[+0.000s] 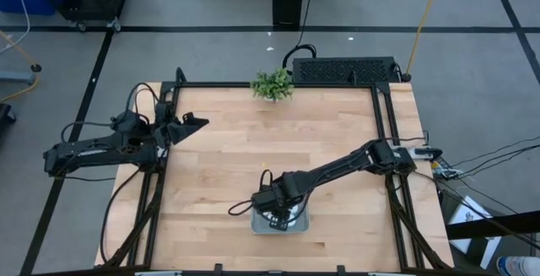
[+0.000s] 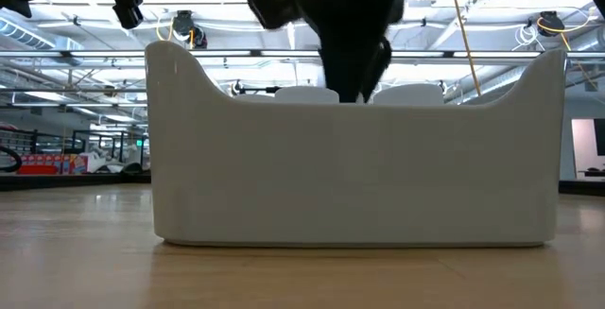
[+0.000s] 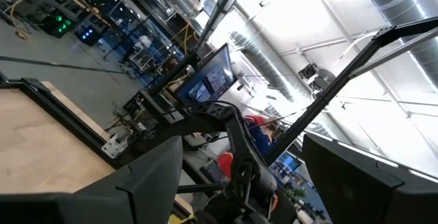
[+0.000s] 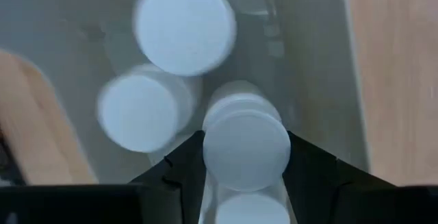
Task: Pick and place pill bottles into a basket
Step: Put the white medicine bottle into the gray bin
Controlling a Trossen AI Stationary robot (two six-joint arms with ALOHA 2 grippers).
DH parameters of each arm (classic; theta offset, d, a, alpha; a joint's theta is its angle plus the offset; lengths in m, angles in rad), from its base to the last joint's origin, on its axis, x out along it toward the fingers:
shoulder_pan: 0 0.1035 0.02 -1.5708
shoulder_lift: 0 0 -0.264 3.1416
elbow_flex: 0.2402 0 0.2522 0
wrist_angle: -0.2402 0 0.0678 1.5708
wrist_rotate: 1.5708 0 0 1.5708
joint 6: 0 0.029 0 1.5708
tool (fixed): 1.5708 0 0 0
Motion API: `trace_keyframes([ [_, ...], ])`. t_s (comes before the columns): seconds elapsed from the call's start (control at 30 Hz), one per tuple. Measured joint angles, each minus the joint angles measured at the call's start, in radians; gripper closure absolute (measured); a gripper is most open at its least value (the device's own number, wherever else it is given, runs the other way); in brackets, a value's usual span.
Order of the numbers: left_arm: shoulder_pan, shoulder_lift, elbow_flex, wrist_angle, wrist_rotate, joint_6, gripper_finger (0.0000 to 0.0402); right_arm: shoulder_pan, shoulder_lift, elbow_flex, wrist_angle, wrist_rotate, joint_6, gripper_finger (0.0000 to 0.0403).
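Observation:
The pale grey-blue basket [image 1: 297, 225] stands near the table's near edge and fills the low view [image 2: 350, 167]. My right gripper [image 1: 274, 213] reaches down into it, its fingers on either side of an upright white pill bottle [image 4: 246, 148]. Two more bottles [image 4: 185, 25] [image 4: 140, 111] stand on the basket's floor, and another cap [image 4: 250, 210] shows under the gripper. Two caps [image 2: 307, 93] [image 2: 411, 90] peek over the basket's rim. My left gripper [image 1: 198, 124] is open and empty, raised at the table's far left. My right gripper pinches the pill bottle between its two fingers [image 4: 181, 166], which press on opposite sides just under its cap [image 4: 280, 148]. The fingers come from above, pointing down into the basket. The bottle stands upright; whether its base is on the basket's floor is hidden.
A small green plant [image 1: 272, 84] stands at the table's far edge. A black frame [image 1: 384, 132] runs along the table's left, right and far sides. Bare wood lies between the basket and the plant.

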Motion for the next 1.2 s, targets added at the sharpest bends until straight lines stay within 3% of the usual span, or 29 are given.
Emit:
trace_keyframes([
  [0.47, -0.001, 0.000, 0.000, 0.000, 0.006, -0.001, 0.0094, -0.012, -0.003, -0.057, 0.087, -0.025, 0.002, 0.0248],
  [0.83, -0.001, 0.000, 0.000, -0.002, 0.007, 0.008, 0.0094, -0.013, 0.000, -0.060, 0.098, -0.047, -0.012, 0.0195],
  [1.2, -0.001, 0.000, 0.000, -0.009, 0.007, 0.010, 0.0094, -0.013, -0.007, -0.060, 0.092, -0.048, -0.009, 0.0189],
])
